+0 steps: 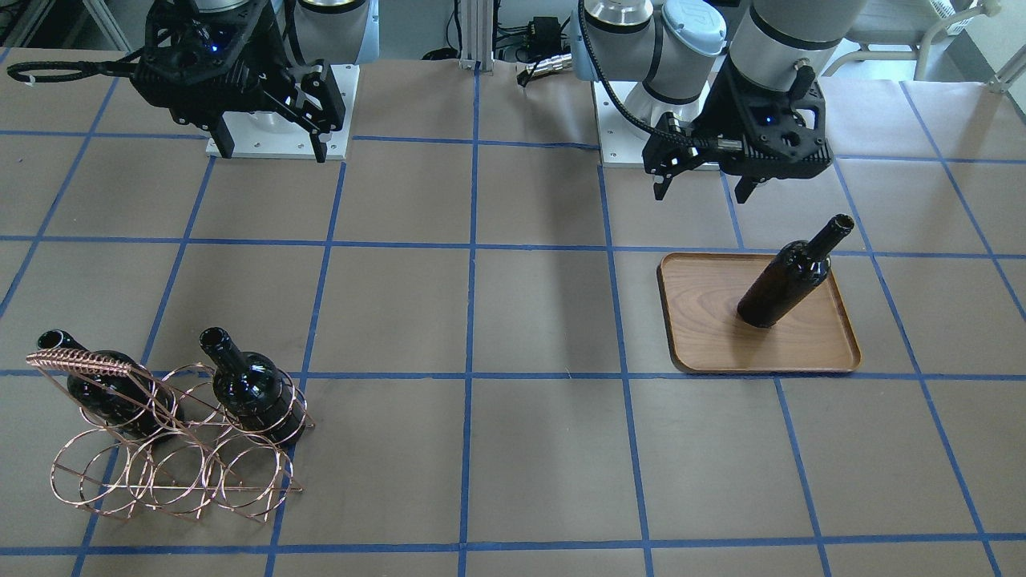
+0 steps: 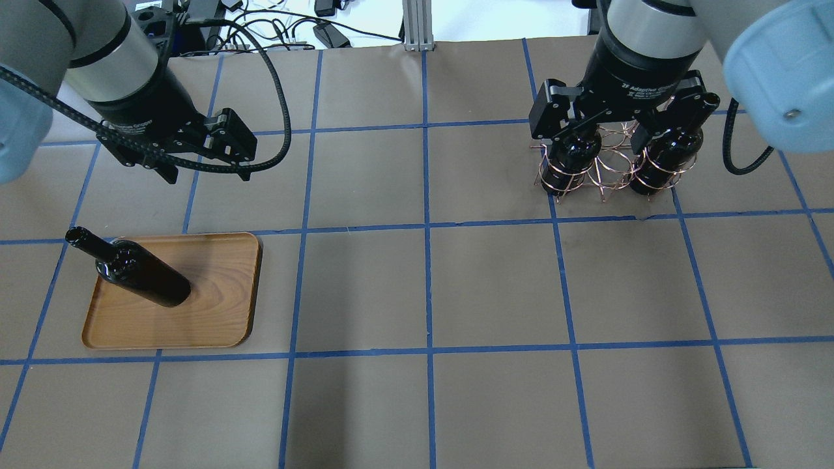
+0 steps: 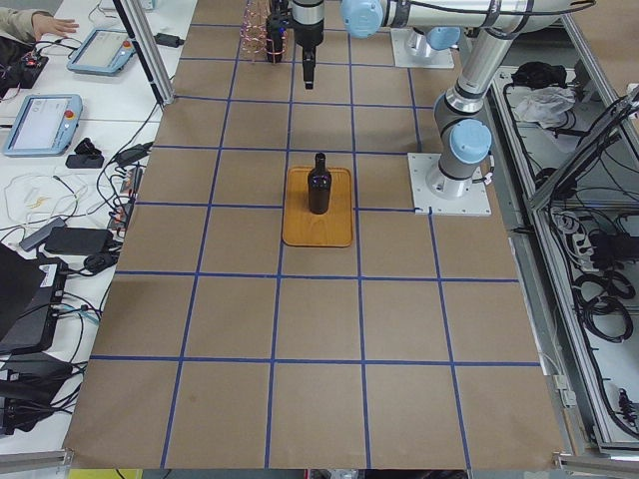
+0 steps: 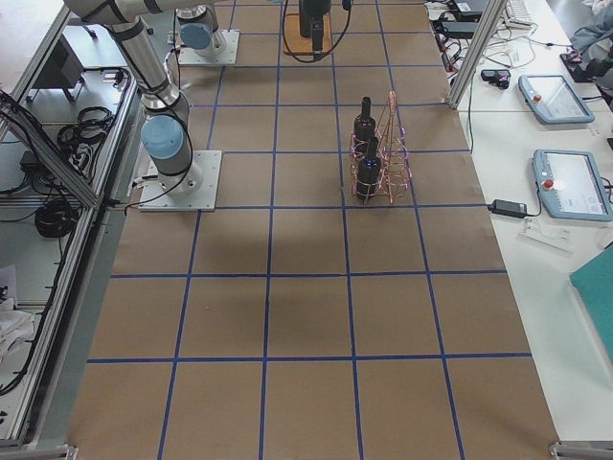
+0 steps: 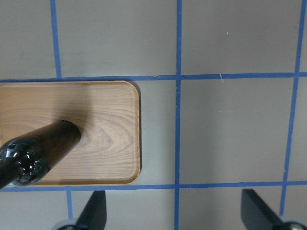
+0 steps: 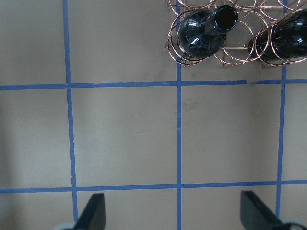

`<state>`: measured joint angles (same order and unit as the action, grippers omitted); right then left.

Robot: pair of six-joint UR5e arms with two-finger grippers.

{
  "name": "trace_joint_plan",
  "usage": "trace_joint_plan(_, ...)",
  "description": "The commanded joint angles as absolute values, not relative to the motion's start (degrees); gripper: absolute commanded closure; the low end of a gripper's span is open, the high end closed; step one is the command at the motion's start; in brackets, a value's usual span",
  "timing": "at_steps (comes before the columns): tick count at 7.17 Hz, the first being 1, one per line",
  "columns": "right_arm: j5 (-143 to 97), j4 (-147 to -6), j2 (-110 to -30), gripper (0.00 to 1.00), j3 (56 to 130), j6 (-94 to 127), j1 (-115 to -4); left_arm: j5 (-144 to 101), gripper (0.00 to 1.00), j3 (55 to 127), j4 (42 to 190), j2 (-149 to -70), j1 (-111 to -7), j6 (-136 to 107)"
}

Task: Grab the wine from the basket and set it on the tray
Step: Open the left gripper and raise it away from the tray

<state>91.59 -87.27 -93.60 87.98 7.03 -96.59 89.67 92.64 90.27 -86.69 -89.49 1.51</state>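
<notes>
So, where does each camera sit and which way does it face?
Front-facing: across the table, facing the robot; both arms.
Overhead: behind the robot, looking forward-down; both arms.
Exterior left: table's left end; left arm near.
Exterior right: table's right end; right arm near.
Left wrist: down on the tray's wine bottle; left gripper.
Right wrist: down at the basket's bottles; right gripper.
Front-facing and overhead share all three bottles.

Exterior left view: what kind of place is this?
Probably a robotics lab workcell: a table gridded with blue tape, teach pendants on a side bench, and cable bundles beside the frame.
</notes>
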Motion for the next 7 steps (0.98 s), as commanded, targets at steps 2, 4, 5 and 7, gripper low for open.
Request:
trace_joint_plan(2, 91.58, -87.28, -93.6, 0.0, 87.98, 7.03, -96.59, 89.74, 0.0, 92.72, 89.56, -86.22, -91.32, 1.14)
trace_joint_plan(4, 91.67, -87.28, -93.6, 0.0, 87.98, 7.03, -96.59, 89.74, 0.0, 92.9, 89.56, -86.48, -91.32, 1.05)
trace_joint_plan(5, 91.76, -87.28, -93.6, 0.0, 87.98, 7.03, -96.59, 89.56, 0.0, 93.07, 89.56, -86.75, -91.32, 1.05)
trace_joint_plan(7, 91.84, -87.28, -93.6, 0.0, 87.98, 6.94, -96.5, 89.74, 0.0, 93.34, 89.65, -86.31, -91.32, 1.23)
